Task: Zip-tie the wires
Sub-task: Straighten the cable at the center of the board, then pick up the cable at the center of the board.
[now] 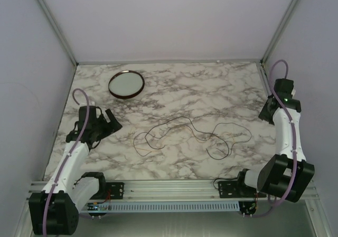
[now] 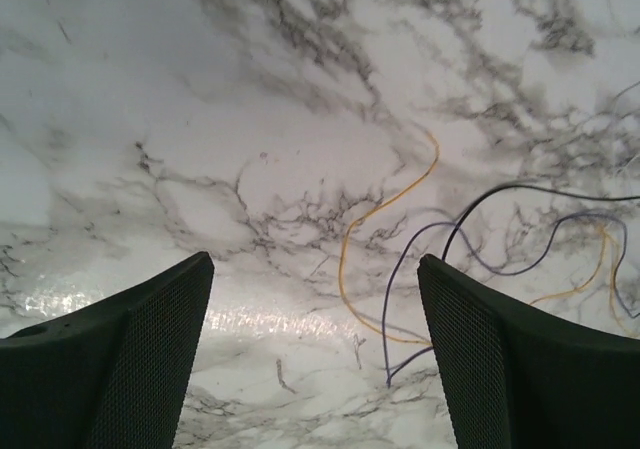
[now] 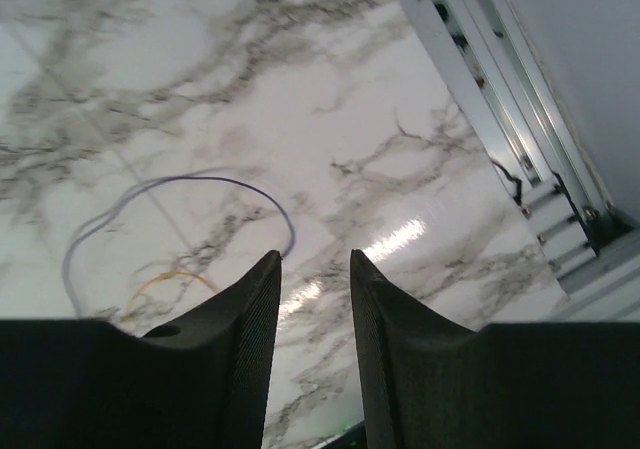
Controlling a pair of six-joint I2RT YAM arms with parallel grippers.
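Note:
The wires (image 1: pixel 179 134) lie as thin dark loops across the middle of the marble table, from centre-left to centre-right. My left gripper (image 1: pixel 108 122) hovers at the left, just short of their left end. In the left wrist view it (image 2: pixel 315 261) stands wide open and empty, with yellow, purple and black wires (image 2: pixel 400 269) on the table ahead to the right. My right gripper (image 1: pixel 265 113) is at the far right, apart from the wires. In its wrist view it (image 3: pixel 315 256) is open by a narrow gap with nothing in it, a purple wire loop (image 3: pixel 180 184) lying beyond it. The zip tie is out of view.
A round dark-rimmed dish (image 1: pixel 126 84) sits at the back left of the table. An aluminium rail (image 1: pixel 174 187) runs along the near edge and another shows in the right wrist view (image 3: pixel 520 119). Enclosure walls stand on three sides.

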